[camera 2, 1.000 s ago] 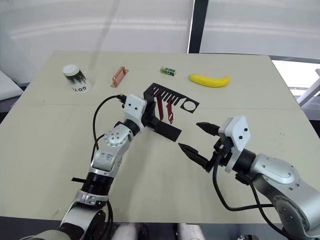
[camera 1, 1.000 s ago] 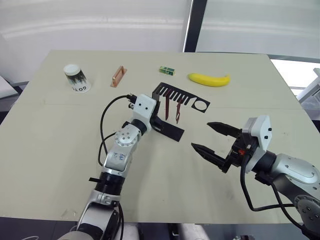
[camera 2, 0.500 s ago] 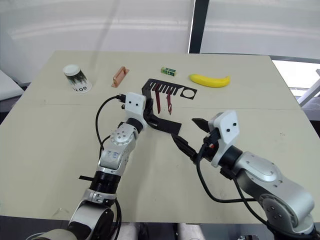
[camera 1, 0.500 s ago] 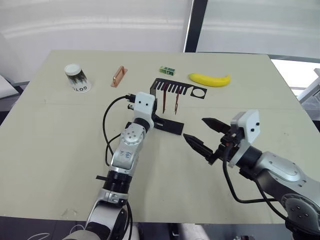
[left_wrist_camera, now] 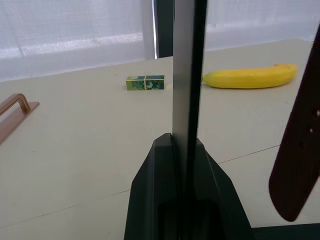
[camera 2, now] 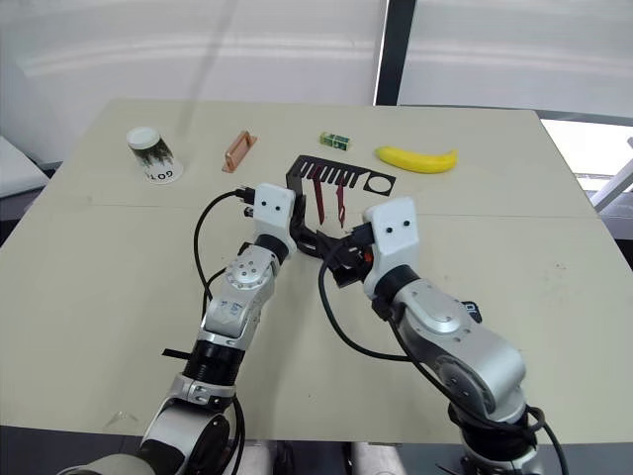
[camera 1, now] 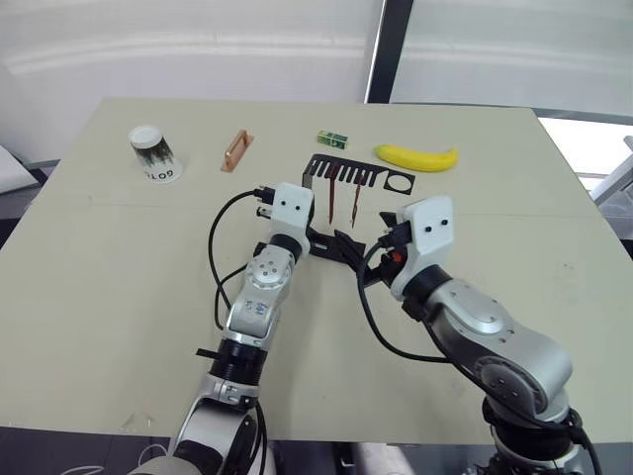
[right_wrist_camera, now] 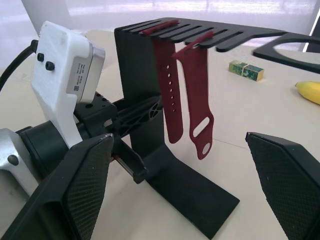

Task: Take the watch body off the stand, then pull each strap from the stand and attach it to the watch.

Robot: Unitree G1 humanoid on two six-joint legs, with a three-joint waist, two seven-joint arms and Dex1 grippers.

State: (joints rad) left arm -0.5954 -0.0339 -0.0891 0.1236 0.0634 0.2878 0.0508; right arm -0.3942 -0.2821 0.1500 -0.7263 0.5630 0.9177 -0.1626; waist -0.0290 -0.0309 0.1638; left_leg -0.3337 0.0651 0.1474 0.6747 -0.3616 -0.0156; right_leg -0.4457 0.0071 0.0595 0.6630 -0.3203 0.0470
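**A:** what changed since a second ago?

**B:** my right arm swung in from out on the right side of the desk [camera 1: 119,297], so my right gripper [camera 1: 353,247] is now right up at the stand [right_wrist_camera: 150,90]. The stand itself looks straighter and more upright than it did then. My left gripper [camera 1: 315,240] hasn't let go of it.

**A:** fingers?

**B:** left ones [left_wrist_camera: 150,200] are pinched on the stand's upright leg, one each side of the thin black sheet. Right ones [right_wrist_camera: 75,195] are spread wide, and from the right wrist view the stand's base plate sits in the open space between them, not touching.

**A:** and the straps?

**B:** both maroon straps [right_wrist_camera: 187,90] hang side by side from the comb slots in the top plate. The one with the row of small holes [right_wrist_camera: 167,95] is nearer the leg; the other ends in a long slot. The round hole in the top plate is at the far end from the leg.

**A:** watch body?

**B:** can't pick it out. Further back on the desk: a banana [camera 1: 416,157], a small green box [camera 1: 331,140], a copper-coloured handle [camera 1: 234,150] and an upside-down paper cup [camera 1: 150,153].
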